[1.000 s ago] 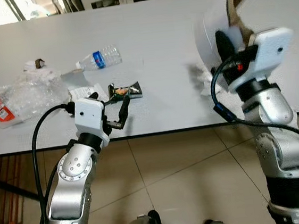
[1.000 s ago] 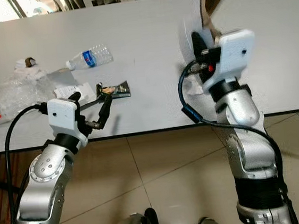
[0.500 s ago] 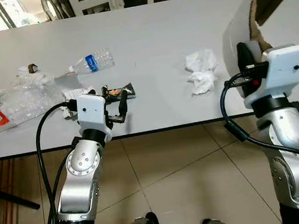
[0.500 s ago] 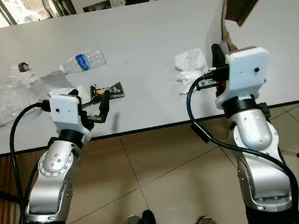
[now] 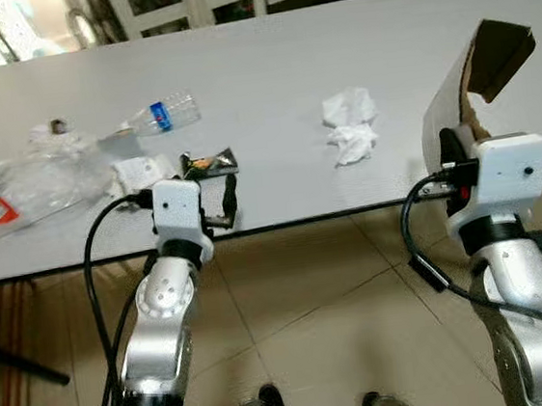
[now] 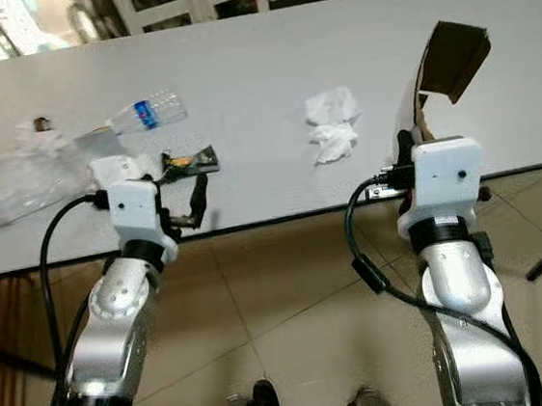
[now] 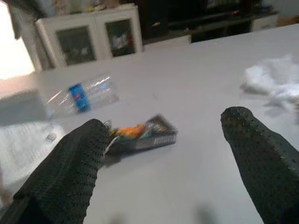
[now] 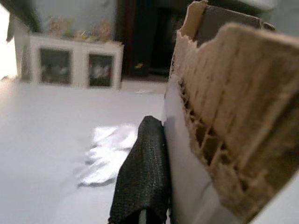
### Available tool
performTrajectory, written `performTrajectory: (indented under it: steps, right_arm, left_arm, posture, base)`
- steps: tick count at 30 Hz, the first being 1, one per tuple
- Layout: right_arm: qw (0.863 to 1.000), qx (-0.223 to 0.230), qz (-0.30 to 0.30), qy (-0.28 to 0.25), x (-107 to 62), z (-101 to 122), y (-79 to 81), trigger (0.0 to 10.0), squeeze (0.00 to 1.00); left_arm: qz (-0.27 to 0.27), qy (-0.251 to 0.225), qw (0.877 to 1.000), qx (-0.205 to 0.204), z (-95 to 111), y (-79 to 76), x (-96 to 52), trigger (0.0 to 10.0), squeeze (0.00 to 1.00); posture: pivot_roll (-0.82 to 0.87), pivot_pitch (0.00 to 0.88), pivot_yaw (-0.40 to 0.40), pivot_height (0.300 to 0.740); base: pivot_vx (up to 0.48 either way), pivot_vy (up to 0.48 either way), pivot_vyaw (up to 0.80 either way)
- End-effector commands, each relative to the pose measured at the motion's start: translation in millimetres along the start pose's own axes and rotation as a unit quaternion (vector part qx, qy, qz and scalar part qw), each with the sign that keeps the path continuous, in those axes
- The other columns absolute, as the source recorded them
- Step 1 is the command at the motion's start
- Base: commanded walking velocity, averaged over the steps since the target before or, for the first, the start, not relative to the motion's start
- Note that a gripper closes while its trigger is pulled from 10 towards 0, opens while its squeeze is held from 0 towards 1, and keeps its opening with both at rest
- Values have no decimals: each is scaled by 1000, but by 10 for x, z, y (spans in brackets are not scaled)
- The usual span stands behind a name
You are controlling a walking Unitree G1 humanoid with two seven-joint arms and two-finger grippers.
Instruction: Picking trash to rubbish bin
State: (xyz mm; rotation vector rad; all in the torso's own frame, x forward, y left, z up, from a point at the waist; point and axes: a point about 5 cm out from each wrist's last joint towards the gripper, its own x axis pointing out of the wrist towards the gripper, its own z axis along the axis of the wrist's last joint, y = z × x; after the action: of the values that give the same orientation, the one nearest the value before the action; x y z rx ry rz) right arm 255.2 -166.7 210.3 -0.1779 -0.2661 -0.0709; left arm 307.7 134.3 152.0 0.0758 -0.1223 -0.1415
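The right gripper is clamping its fingers on a torn cardboard piece at the worktop edge. The left gripper is hovering with fingers spread wide, facing a snack wrapper lying beside a plastic bottle.

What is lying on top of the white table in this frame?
On the white table lie a plastic bottle, a dark snack wrapper, a crumpled tissue, and clear plastic packaging. Anything under that packaging is hidden.
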Motion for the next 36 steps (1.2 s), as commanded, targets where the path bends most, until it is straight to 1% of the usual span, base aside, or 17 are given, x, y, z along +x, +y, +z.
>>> performTrajectory:
  steps: [1,5,9,12,15,19,22,23,24,26,27,28,30,31,33,35,36]
  right_arm:
    - [1000,-3,-11,19,-26,-68,-37,10000,0]
    - [999,5,-22,26,-5,-108,-40,10000,0]
    - [999,12,-24,28,14,-125,-23,10000,0]
    - [999,17,-25,29,29,-135,-10,10000,0]
    - [999,19,-26,31,35,-145,-14,10000,0]
    - [999,27,-25,37,52,-174,-9,10000,0]
    - [998,33,-11,43,86,-219,108,10000,0]
    - [998,33,-11,43,86,-219,108,10000,0]
    - [998,33,-2,44,121,-223,168,10000,0]
    - [998,36,10,42,169,-204,223,10000,0]
    - [998,36,19,39,205,-214,261,10000,0]
    - [998,37,32,43,242,-238,304,10000,0]
    - [998,39,34,45,260,-239,311,10000,0]
    - [997,50,38,47,268,-238,319,10000,0]
    - [996,52,54,46,296,-272,374,10000,0]
    - [996,52,55,45,307,-281,385,10000,0]
    - [996,63,46,39,337,-269,382,10000,0]
  left_arm:
    - [3,1,1000,2,-9,-4,-1,10000,0]
    - [-8,0,1000,-1,-13,-7,7,10000,0]
    - [-16,-6,1000,6,14,-10,34,10000,0]
    - [-21,-8,1000,4,24,-24,44,10000,0]
    - [-23,-9,1000,3,28,-58,41,10000,0]
    - [-31,-6,1000,2,5,-131,38,10000,0]
    - [-39,-4,999,5,-15,-136,53,10000,0]
    - [-39,-4,999,5,-15,-136,53,10000,0]
    - [-36,-5,999,5,-2,-105,79,10000,0]
    - [-35,-10,999,5,32,-82,108,10000,0]
    - [-37,-12,999,8,24,-66,127,10000,0]
    - [-29,-10,999,21,-48,-62,125,10000,0]
    - [-23,-9,999,20,-63,-59,129,10000,0]
    - [-19,-10,1000,16,-60,-63,129,10000,0]
    - [-10,-18,1000,13,-41,-88,133,10000,0]
    - [-6,-17,1000,11,-49,-89,133,10000,0]
    - [-5,-18,1000,11,-42,-92,147,10000,0]
  posture:
    - [-115,94,76,740]
    - [-107,83,81,740]
    - [-99,81,88,740]
    - [-97,80,90,740]
    - [-98,83,95,740]
    - [-101,88,104,740]
    - [-98,88,113,740]
    - [-98,88,113,740]
    - [-91,93,110,740]
    - [-86,88,95,740]
    - [-86,94,72,740]
    - [-73,63,49,740]
    - [-66,70,49,740]
    - [-53,75,48,740]
    - [-46,49,46,740]
    - [-43,45,46,740]
    - [-31,32,50,740]
  base:
    - [0,0,0]
    - [0,0,0]
    - [0,0,0]
    - [327,0,0]
    - [334,0,0]
    - [0,0,0]
    - [0,0,0]
    - [0,0,0]
    - [0,0,0]
    - [0,0,0]
    - [0,0,0]
    - [0,0,0]
    - [0,0,0]
    - [0,0,0]
    - [0,0,0]
    - [0,0,0]
    - [0,0,0]
